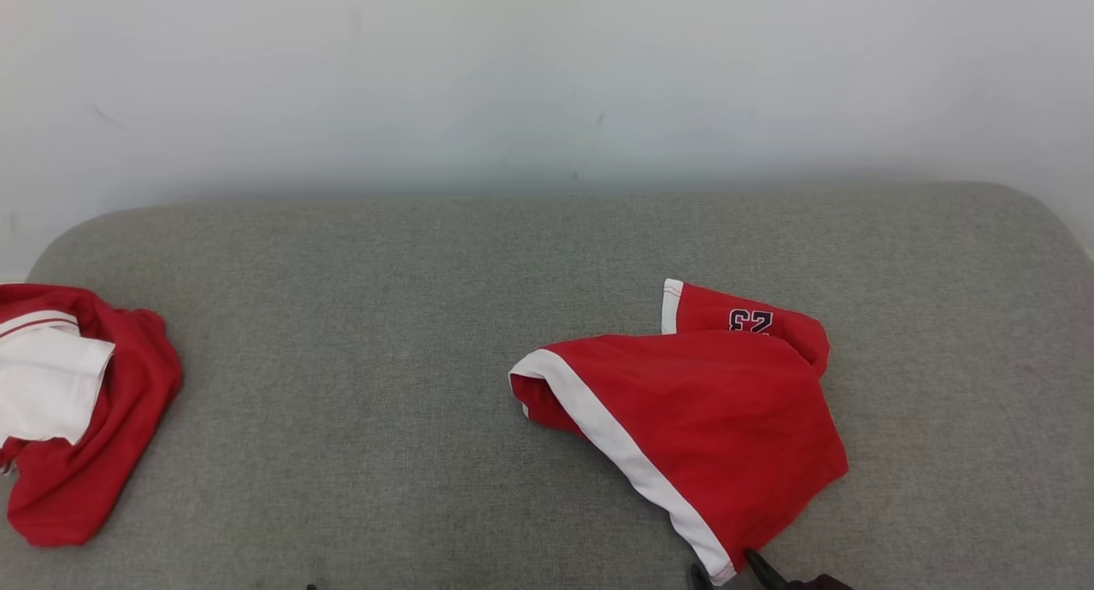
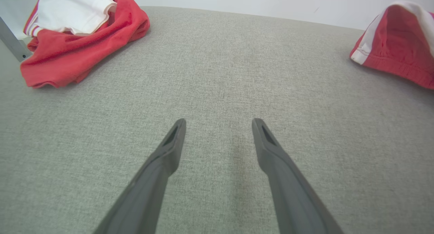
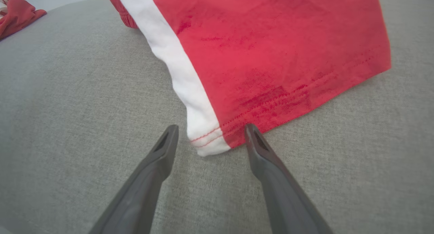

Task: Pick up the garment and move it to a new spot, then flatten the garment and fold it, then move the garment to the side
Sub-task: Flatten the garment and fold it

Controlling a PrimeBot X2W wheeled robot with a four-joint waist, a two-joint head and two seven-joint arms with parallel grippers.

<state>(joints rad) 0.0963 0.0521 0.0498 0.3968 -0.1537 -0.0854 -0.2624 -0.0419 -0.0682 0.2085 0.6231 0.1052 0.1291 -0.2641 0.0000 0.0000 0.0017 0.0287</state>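
The garment is a pair of red shorts with a white side stripe and a dark number, lying rumpled on the grey cushion right of centre. Its striped hem corner lies between the open fingers of my right gripper, which is at the cushion's near edge; its dark tips show at the bottom of the head view. My left gripper is open over bare grey fabric, with the garment's waistband far off to its upper right.
A second red and white garment lies bunched at the cushion's left end, also seen as a heap in the left wrist view. A white wall rises behind the grey cushion, whose corners are rounded.
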